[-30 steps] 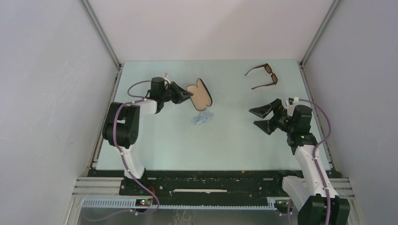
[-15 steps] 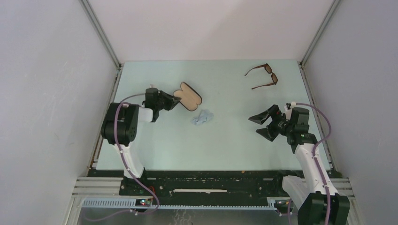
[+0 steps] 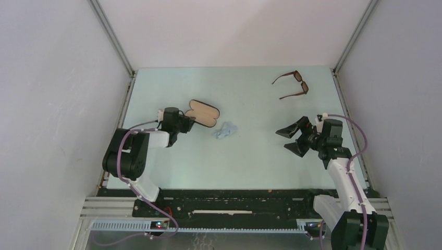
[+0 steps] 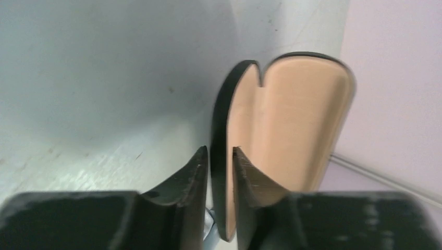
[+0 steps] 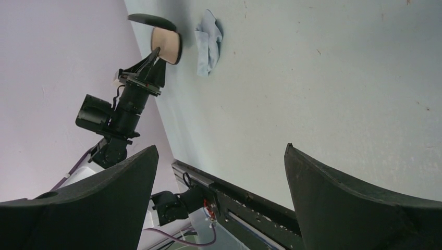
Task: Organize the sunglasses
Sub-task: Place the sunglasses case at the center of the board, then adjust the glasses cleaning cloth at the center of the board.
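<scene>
The pale green bench (image 3: 250, 166) carries everything, with the two arms at work over its middle band. The left pincer (image 3: 189, 124) sits toward the left edge and is clenched on the case (image 3: 203, 113). Its wrist view shows the two fingers nipping the thin black wall of one half, with the tan lining open beside them. The right pincer (image 3: 288, 140) hangs toward the right edge, released, jaws spread wide with nothing between them. The sunglasses (image 3: 293, 84) lie close to the far right corner, unfolded. The lens front runs roughly from the far edge toward the near one, and both thin temples point toward the left edge. From the right pincer they lie straight ahead toward the far edge, well apart from it but far nearer than from the left arm, which is occupied in any case. So the pickup most likely falls to the right arm, and it would probably need to reach outward and close across the frame's narrow width rather than along it. Smallest, a crumpled blue cloth (image 3: 225, 130) rests just beside the case, toward the bench's centre.
</scene>
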